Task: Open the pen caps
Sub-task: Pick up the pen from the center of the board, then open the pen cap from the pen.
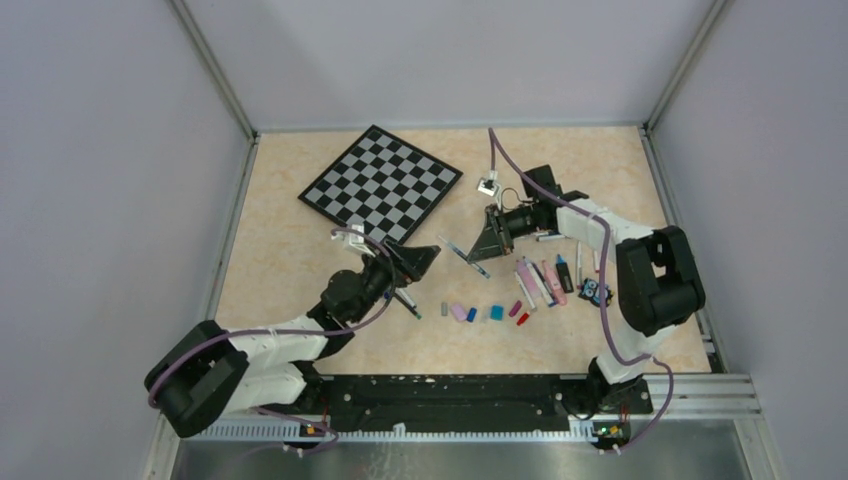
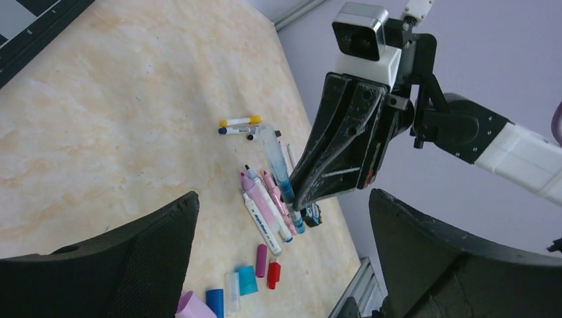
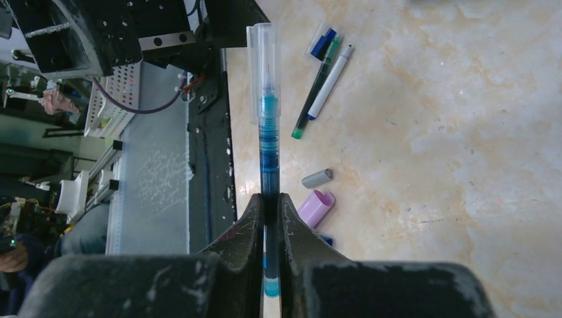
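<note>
The right gripper [image 3: 270, 199] is clamped tight on a blue pen [image 3: 268, 132] and holds it above the table [image 1: 290, 250]. The pen's clear cap [image 3: 263, 59] is on and points toward the left arm. The left gripper [image 1: 413, 262] faces it with its jaws spread wide, touching nothing. 7 loose caps [image 1: 471, 313] lie in a row near the front edge. Just right of them lies a bunch of pens [image 1: 545, 282].

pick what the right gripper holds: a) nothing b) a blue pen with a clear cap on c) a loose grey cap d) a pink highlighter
b: the right gripper is shut on the blue pen, and the clear cap sits on its far end.
</note>
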